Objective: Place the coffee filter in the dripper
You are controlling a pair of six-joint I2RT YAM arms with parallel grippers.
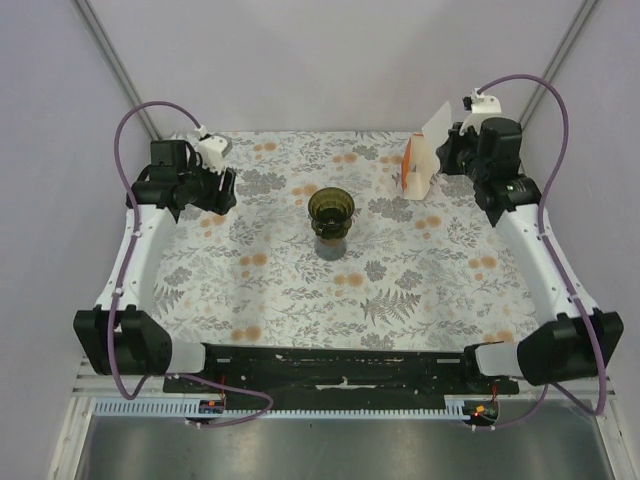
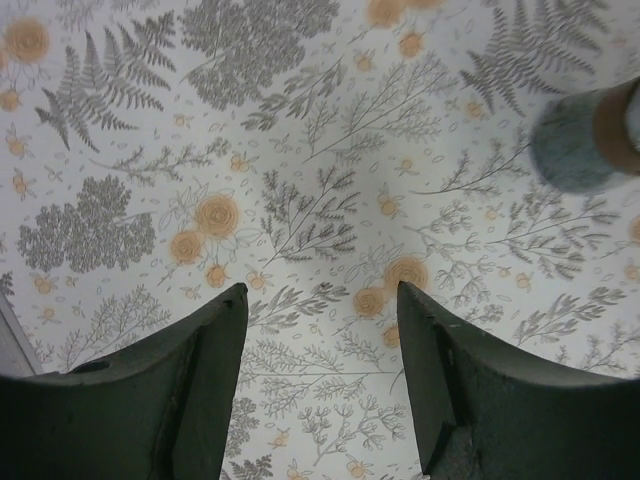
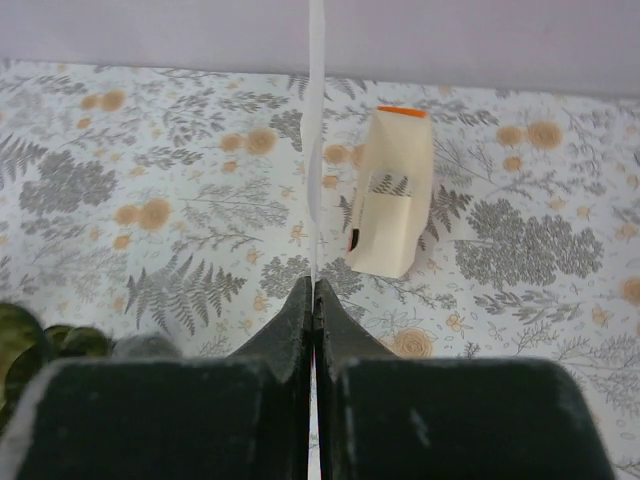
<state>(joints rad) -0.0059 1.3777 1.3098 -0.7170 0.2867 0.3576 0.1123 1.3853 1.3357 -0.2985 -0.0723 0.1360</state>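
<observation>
The right fingers (image 3: 288,335) are pinching the coffee filter (image 3: 316,130) upright near the far right corner of the table (image 1: 420,290), likely readying it for the dripper (image 1: 331,207) at mid-table; the left fingers (image 2: 200,400) are hanging open, empty.

Light is soft and even from overhead in all three views, bright and flat on the table (image 1: 400,290). Shadows are faint; I see only a pale one at the base of the pack (image 3: 393,195), which looks slightly washed out. In the left wrist view the grey cylinder (image 2: 575,140) at the right edge is blurred. The right gripper (image 3: 314,288) reads as a dark mass with little detail.
</observation>
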